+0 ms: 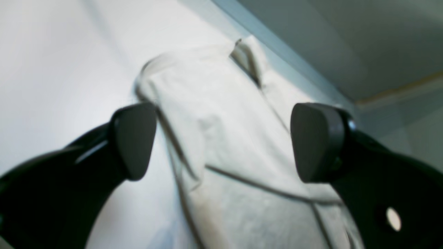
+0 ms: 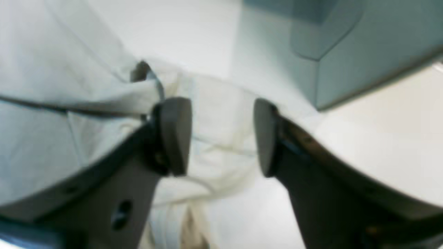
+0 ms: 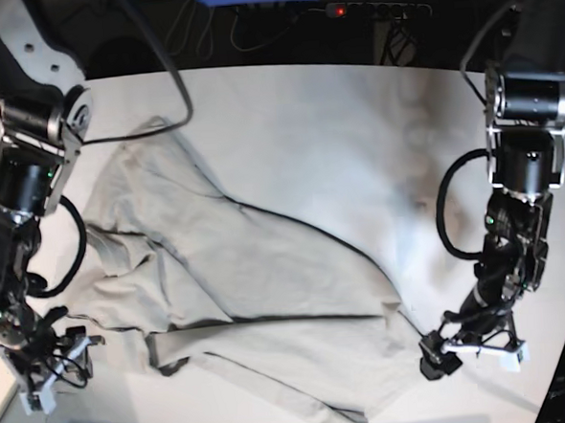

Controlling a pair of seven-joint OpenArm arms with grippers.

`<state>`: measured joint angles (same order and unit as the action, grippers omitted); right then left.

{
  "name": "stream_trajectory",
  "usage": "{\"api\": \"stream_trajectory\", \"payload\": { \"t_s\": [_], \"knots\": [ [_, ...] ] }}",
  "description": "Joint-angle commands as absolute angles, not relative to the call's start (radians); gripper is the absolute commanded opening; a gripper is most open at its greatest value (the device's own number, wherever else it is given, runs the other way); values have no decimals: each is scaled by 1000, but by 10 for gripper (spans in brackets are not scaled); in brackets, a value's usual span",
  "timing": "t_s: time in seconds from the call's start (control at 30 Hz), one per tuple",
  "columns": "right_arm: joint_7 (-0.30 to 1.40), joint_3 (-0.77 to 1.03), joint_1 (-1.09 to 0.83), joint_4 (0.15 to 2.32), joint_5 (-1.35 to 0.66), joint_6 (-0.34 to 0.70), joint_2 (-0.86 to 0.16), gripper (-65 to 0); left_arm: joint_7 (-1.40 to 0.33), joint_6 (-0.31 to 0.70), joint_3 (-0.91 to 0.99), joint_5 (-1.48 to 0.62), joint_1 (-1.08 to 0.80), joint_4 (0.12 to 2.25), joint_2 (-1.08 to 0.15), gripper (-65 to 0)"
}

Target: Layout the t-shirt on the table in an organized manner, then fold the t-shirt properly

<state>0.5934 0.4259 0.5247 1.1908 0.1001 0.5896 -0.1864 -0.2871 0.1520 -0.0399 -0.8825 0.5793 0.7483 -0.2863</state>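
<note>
While the t-shirt (image 3: 240,300) lies rumpled across the table (image 3: 354,121), the left gripper (image 3: 471,351) at 4 o'clock gapes wide (nothing held); the right gripper (image 3: 45,372) at 8 o'clock stands parted, empty.

1. The t-shirt (image 3: 259,299) is plain light beige-grey, with no print; its seams and folded edges read as darker lines.
2. The counter (image 3: 335,122) is matte white.
3. The left gripper (image 1: 221,141) has dark charcoal pads (image 1: 133,140) on black fingers.
4. The right gripper (image 2: 221,136) has dark grey pads (image 2: 174,135).
5. Black cables (image 3: 168,65) run at the far left.
</note>
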Motion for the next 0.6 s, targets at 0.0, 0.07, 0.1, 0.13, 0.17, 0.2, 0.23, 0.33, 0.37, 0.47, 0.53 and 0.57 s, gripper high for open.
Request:
{"api": "stream_trajectory", "payload": {
  "t_s": [0.0,0.07,0.1,0.13,0.17,0.2,0.23,0.33,0.37,0.47,0.53,0.57],
  "knots": [
    [584,466,518,1248,97,584,-182,-298,-269,160,-35,-894,575,773,-300,-58],
    [601,515,443,1342,97,587,-151,-281,-269,160,-12,-892,535,774,-315,-58],
    [608,529,387,1409,97,587,-136,-280,-269,163,7,-889,510,774,-315,-58],
    [615,529,334,1471,96,587,-119,-280,-269,163,27,-888,492,774,-315,-57],
    [621,524,269,1541,96,587,-91,-280,-269,163,51,-888,475,774,-315,-57],
    [619,513,202,1610,96,587,-64,-279,-269,163,76,-888,460,774,-315,-57],
    [618,501,134,1670,96,587,-39,-278,-269,163,97,-888,450,771,-315,-57],
    [616,430,-35,1791,97,587,27,-278,-269,163,122,-886,446,742,-309,-57],
    [616,404,-77,1810,97,587,41,-278,-269,163,119,-886,447,725,-300,-57],
    [616,340,-179,1824,102,585,68,-279,-269,163,119,-886,469,677,-280,-57],
    [616,321,-216,1819,102,584,77,-279,-245,163,117,-886,490,630,-263,-58],
    [616,314,-232,1819,101,584,77,-279,-217,163,117,-886,501,604,-254,-58]
  ]
}}
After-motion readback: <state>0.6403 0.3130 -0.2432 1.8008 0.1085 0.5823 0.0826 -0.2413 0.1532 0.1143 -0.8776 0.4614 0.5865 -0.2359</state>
